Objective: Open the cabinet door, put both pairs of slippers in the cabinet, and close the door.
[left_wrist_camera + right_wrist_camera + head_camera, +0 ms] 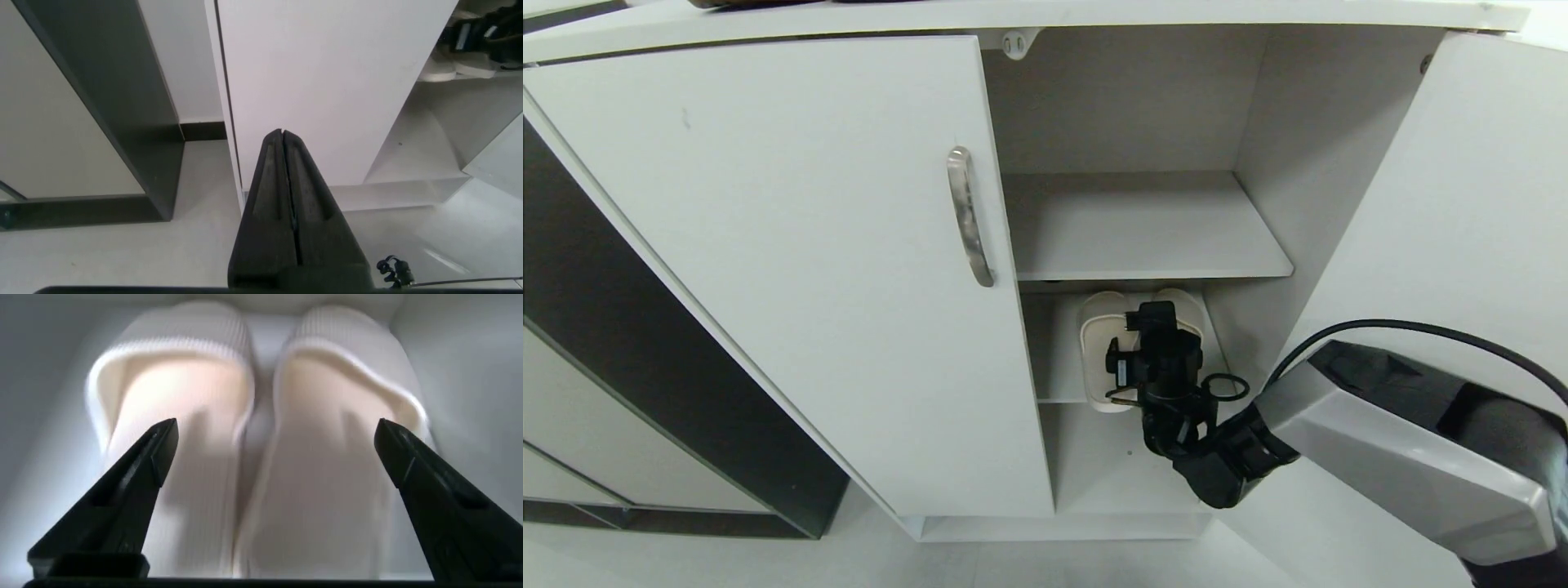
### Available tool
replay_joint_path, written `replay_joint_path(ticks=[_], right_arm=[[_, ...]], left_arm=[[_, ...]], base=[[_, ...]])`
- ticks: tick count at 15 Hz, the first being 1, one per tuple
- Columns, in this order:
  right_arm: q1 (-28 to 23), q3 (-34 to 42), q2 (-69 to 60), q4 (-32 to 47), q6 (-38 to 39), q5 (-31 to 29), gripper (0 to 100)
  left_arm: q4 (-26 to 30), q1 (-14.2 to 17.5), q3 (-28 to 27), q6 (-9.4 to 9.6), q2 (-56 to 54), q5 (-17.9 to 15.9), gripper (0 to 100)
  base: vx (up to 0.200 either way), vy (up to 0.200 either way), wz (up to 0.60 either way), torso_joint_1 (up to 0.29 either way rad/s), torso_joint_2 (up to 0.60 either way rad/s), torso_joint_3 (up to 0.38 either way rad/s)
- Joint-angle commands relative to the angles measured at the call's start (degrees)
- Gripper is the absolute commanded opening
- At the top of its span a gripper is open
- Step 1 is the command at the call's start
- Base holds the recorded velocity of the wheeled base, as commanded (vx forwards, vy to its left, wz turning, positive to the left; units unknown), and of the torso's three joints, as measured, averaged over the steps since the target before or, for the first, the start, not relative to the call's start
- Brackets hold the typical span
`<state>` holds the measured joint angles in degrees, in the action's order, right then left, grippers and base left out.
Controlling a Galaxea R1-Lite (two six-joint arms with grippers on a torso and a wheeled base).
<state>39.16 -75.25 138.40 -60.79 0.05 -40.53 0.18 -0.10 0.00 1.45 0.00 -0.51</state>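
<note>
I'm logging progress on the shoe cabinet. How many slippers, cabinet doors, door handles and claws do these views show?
Cream slippers: 2
Cabinet doors: 2
Door handle: 1
Claws, left claw and right claw: 2
Total: 7

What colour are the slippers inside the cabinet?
Cream-white; the slippers show best in the right wrist view.

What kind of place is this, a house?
Probably a home hallway or entryway: a white cabinet stands with one door open, and cream slippers sit on a shelf inside.
</note>
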Motion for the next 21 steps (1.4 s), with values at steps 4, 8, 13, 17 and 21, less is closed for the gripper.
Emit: replay_joint_path(ticks=[4,8,13,17,21], right_arm=[[4.4,20.7,-11.3,-9.6,-0.9,0.0,100],[5.1,20.8,-11.0,-9.6,-1.0,0.0,100],[5.0,20.9,-10.8,-9.6,-0.9,0.0,100],[4.9,21.4,-11.0,-9.6,-1.0,0.0,100],[5.0,21.5,-10.8,-9.6,-0.9,0.1,100]], left_arm=[[0.0,0.0,0.0,-0.40,0.1,0.0,0],[0.0,0.0,0.0,-0.48,0.1,-0.1,0],[0.0,0.0,0.0,-0.57,0.1,0.1,0],[0.0,0.0,0.0,-0.66,0.1,0.0,0],[0.0,0.0,0.0,-0.66,0.1,-0.1,0]], base=[[0.000,0.000,0.00,0.000,0.00,0.000],[-0.200,0.000,0.00,0.004,0.00,0.001],[-0.160,0.000,0.00,0.000,0.00,0.000],[0.000,0.000,0.00,0.000,0.00,0.000],[0.000,0.000,0.00,0.001,0.00,0.031]])
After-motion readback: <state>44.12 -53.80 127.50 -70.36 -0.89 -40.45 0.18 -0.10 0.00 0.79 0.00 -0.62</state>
